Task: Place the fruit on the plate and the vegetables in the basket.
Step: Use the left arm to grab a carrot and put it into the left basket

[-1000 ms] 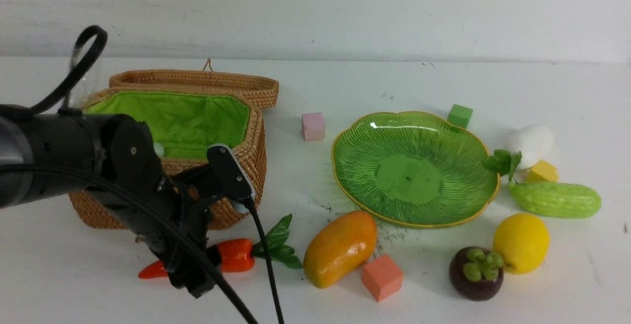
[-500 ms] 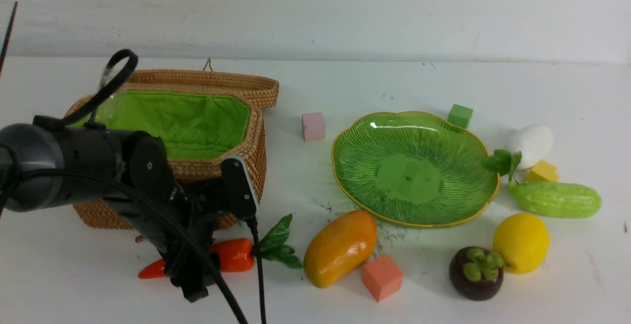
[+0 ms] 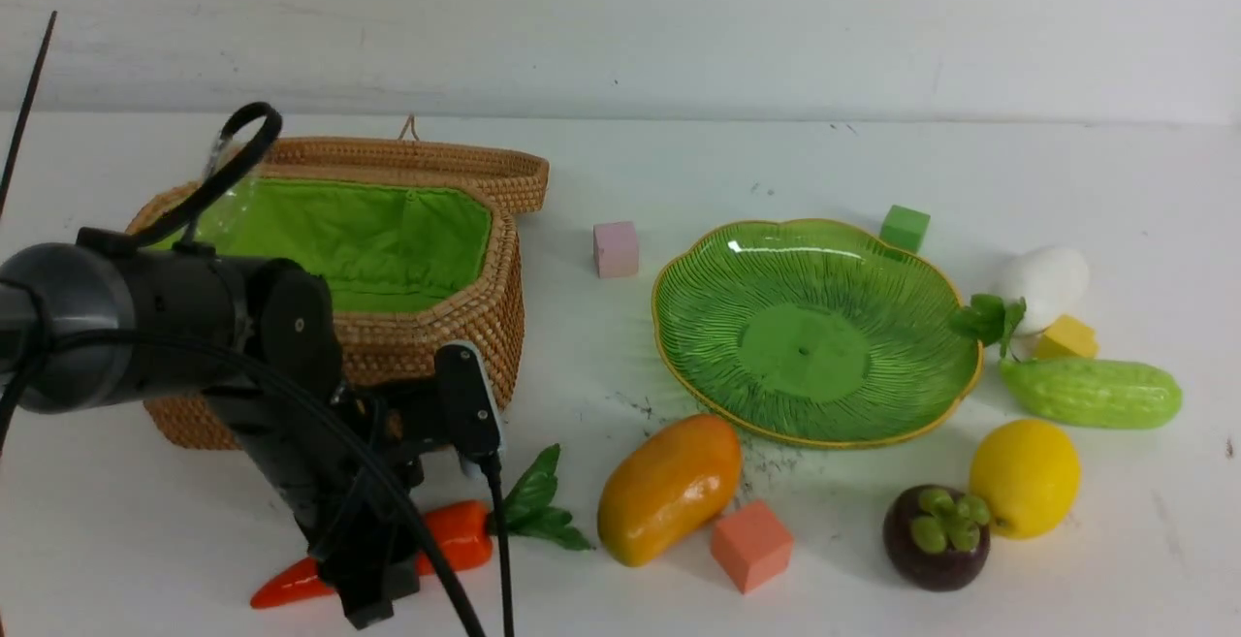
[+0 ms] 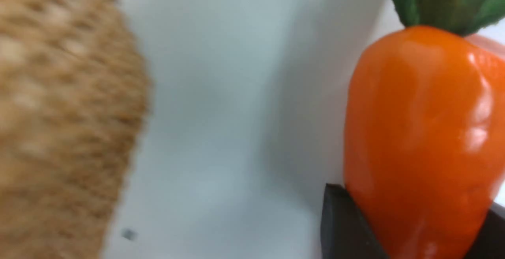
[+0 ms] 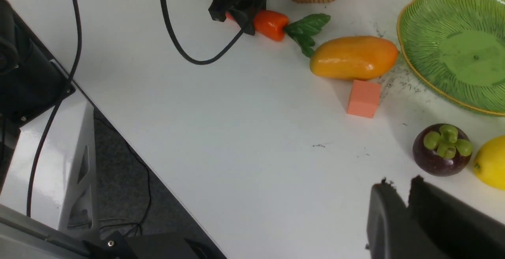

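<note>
Sorting layout at the first vegetable pick. The left pincer (image 3: 373, 579) is closed on the carrot (image 3: 454, 538), one dark finger against each flank in the left wrist view. It grips across the thick body rather than the leaves, probably for a firmer hold. The carrot lies on the table (image 3: 679, 162) just in front of the basket (image 3: 485, 307), whose lid is thrown back so the green lining is open to receive it. The right pincer (image 5: 402, 186) hangs above the table near the mangosteen (image 3: 936, 537), fingers pressed nearly together with nothing between them. Count: three vegetables, namely the carrot, a cucumber (image 3: 1091, 392) and a radish (image 3: 1042, 280), none yet in the basket. Three fruits, namely the mangosteen, a mango (image 3: 667, 488) and a lemon (image 3: 1024, 477), all lie outside the plate (image 3: 814, 346), which holds nothing. Four foam cubes are scattered as distractors: pink (image 3: 616, 248), green (image 3: 904, 228), yellow (image 3: 1066, 336) and salmon (image 3: 751, 546).
</note>
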Tool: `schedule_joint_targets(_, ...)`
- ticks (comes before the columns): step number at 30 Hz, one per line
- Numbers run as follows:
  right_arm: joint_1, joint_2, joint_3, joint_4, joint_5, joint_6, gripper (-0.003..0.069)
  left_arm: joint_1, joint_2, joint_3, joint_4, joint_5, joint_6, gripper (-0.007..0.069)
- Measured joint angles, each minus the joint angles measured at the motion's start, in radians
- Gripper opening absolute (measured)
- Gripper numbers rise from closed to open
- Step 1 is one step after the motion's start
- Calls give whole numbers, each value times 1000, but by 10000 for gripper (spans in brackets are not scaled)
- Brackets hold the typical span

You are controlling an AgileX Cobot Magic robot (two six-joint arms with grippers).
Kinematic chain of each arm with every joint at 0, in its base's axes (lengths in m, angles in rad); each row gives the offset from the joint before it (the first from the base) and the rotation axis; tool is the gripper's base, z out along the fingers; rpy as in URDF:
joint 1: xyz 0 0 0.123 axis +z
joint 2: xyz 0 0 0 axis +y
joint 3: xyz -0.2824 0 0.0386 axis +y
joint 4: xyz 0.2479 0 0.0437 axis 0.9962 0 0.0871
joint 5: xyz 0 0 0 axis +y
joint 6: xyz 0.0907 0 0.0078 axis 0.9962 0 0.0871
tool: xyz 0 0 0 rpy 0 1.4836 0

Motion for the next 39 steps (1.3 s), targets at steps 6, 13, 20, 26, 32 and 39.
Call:
schedule_joint_targets(6,0,0,0,-1,-10,0,92,0,-253,7,-60,66,-1,294)
schedule_joint_targets(13,0,0,0,0,-141,0,97,0,-497,-42,87,-22,-18,294)
schedule_joint_targets(20,0,0,0,1,-200,0,97,60,-365,-167,397,-162,-77,294)
schedule_joint_targets(26,0,0,0,3,-210,0,97,91,-220,-210,539,-199,-110,294)
schedule_joint_targets(32,0,0,0,3,-266,0,106,91,-192,-210,583,-212,-143,296)
schedule_joint_targets(39,0,0,0,5,-297,0,107,91,-196,-212,585,-216,-155,417)
